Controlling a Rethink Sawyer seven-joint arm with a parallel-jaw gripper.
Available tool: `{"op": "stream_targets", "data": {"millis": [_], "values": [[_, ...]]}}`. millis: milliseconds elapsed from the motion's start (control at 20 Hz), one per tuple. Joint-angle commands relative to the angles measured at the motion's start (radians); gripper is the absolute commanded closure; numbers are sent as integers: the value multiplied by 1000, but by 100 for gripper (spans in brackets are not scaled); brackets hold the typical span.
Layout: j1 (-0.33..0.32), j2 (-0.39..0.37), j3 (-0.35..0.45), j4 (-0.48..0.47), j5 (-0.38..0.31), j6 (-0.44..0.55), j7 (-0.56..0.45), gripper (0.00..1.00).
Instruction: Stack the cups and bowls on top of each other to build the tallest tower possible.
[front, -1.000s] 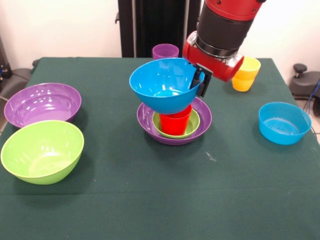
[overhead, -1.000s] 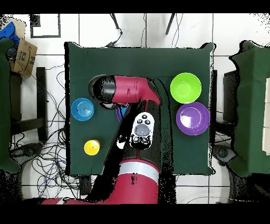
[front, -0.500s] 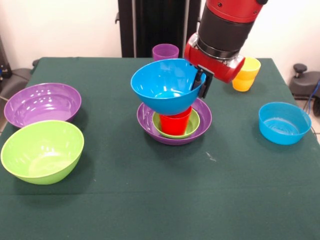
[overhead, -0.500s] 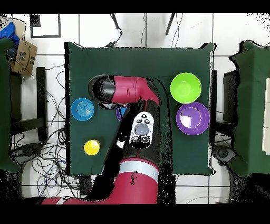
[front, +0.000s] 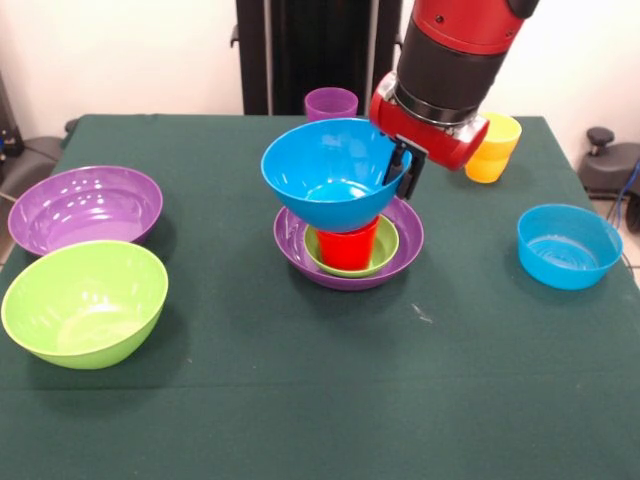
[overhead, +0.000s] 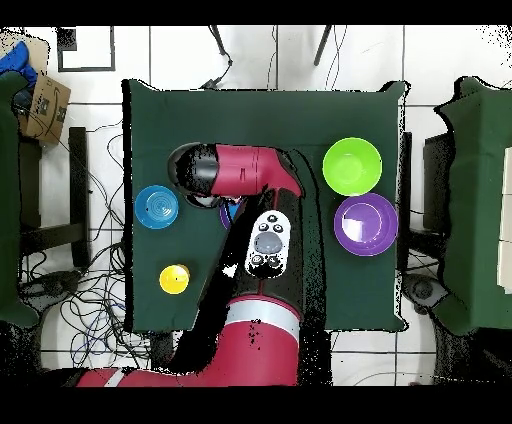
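Over the last second the gripper (front: 402, 170), clamped on the rim of the large blue bowl (front: 333, 172), has eased it onto the red cup (front: 347, 244) in the tower (front: 348, 235), apparently seated, so release seems next.

Arm: glossy red shell, broad black cylindrical wrist section, thin silver ring above red end flange. Small black claw (front: 401, 170). Overhead: grey button panel on forearm.
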Motion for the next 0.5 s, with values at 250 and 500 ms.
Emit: {"op": "stream_targets", "data": {"millis": [250,500], "values": [[-22,66,114,45,-38,-46,-44,100],[-25,67,116,45,-38,-46,-46,100]]}}
